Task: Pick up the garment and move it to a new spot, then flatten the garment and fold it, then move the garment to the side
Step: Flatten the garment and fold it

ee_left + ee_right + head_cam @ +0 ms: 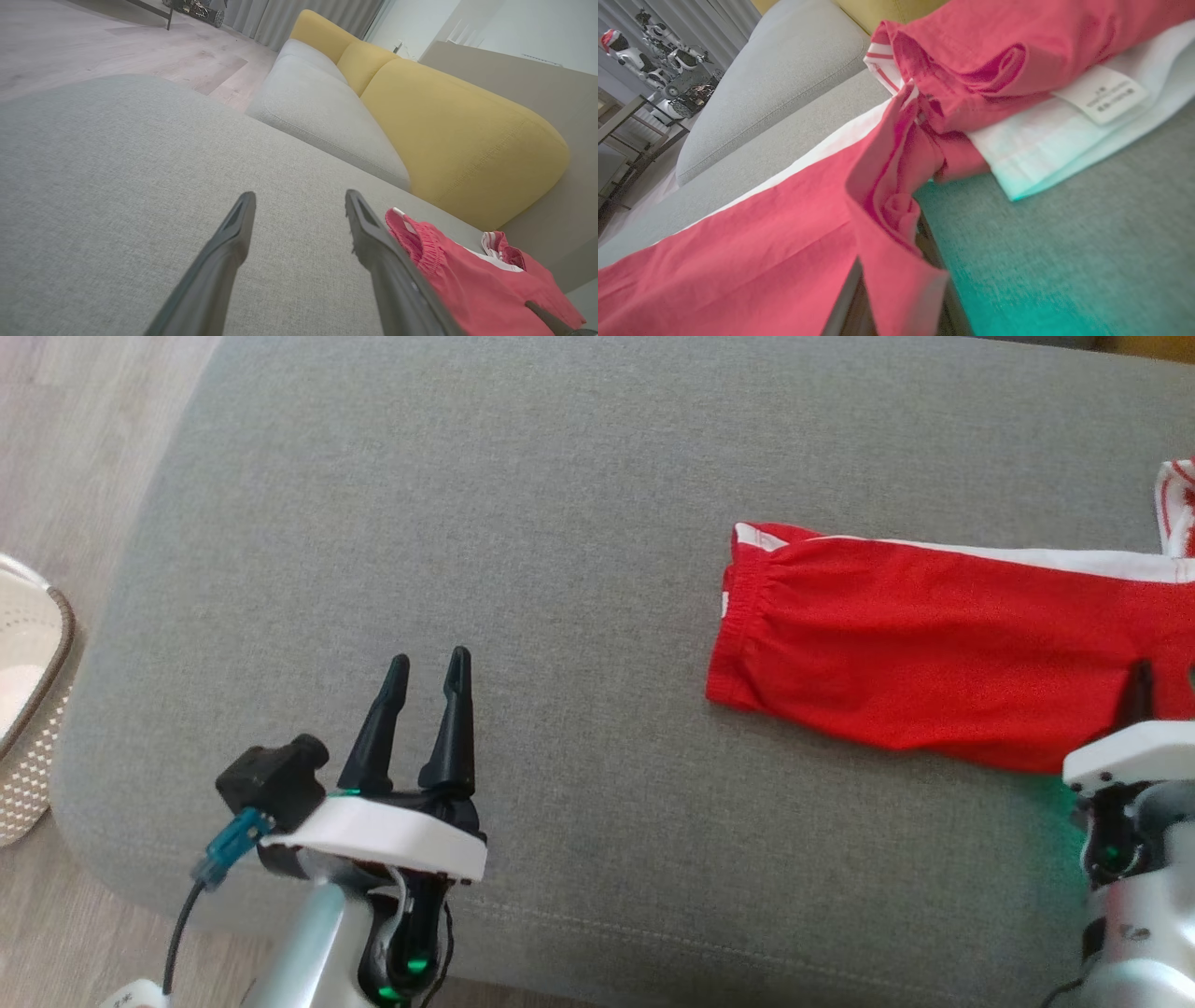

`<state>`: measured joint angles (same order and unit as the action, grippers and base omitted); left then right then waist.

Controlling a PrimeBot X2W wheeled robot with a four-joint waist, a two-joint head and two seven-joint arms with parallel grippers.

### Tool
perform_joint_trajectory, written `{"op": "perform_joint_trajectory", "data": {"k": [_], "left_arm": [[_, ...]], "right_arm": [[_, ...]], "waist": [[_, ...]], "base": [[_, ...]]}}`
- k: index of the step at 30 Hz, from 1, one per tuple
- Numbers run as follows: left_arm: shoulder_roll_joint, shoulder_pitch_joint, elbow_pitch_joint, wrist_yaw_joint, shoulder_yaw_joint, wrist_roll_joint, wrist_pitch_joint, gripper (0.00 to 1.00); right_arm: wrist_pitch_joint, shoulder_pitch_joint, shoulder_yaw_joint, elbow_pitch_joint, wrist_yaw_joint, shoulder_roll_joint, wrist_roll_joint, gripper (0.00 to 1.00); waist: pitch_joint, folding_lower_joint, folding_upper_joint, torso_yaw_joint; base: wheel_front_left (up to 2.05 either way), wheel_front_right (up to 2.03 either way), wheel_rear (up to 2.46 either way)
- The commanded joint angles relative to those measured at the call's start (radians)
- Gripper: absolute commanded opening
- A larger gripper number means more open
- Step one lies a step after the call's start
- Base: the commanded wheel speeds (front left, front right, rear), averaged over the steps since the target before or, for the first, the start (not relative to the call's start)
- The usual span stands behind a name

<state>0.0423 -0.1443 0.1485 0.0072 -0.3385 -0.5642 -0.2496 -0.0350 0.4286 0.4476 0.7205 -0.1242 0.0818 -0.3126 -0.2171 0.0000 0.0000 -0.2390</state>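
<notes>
Pinching a fold of the red-and-white garment lying on the grey sofa cushion, the right gripper looks poised to lift; left gripper spread, empty; moving, flattening, folding all remain.

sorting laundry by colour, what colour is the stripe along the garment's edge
The stripe is white, on the red garment; head view shows it best.

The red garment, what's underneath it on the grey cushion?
The red garment rests on the grey cushion. Beneath one red fold, a white layer with a label peeks out. The right gripper, shut on a fold, is partly hidden under cloth.
</notes>
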Motion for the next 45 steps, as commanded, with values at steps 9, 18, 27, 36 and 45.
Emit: {"op": "perform_joint_trajectory", "data": {"k": [9, 18, 27, 36, 45], "left_arm": [[0.008, -0.009, -0.018, -0.009, 0.019, 0.012, -0.012, 1.0], [0.008, 0.01, -0.005, -0.01, 0.013, 0.012, -0.012, 1.0], [0.008, 0.028, -0.008, -0.008, 0.002, 0.009, -0.012, 1.0], [0.008, 0.03, -0.012, -0.005, -0.004, -0.001, -0.012, 1.0], [0.008, 0.026, -0.021, 0.003, -0.01, -0.015, -0.012, 1.0]], "right_arm": [[-0.035, 0.046, -0.124, -0.137, -0.007, -0.03, 0.004, 0.0], [-0.067, 0.009, -0.434, -0.223, -0.007, -0.031, -0.12, 0.0], [-0.064, -0.013, -0.624, -0.233, -0.007, -0.031, -0.16, 0.0], [-0.039, 0.028, -0.718, -0.135, -0.007, -0.031, -0.15, 1.0], [0.011, 0.032, -0.84, -0.102, -0.007, -0.031, -0.222, 1.0]], "waist": [[0.024, 0.0, 0.0, -0.002], [0.067, 0.0, 0.0, -0.037], [0.082, 0.0, 0.0, -0.081], [0.061, 0.0, 0.0, -0.119], [0.037, 0.0, 0.0, -0.127]], "base": [[0.0, 0.0, 0.0], [0.0, 0.0, 0.0], [0.0, 0.0, 0.0], [0.0, 0.0, 0.0], [0.0, 0.0, 0.0]]}}
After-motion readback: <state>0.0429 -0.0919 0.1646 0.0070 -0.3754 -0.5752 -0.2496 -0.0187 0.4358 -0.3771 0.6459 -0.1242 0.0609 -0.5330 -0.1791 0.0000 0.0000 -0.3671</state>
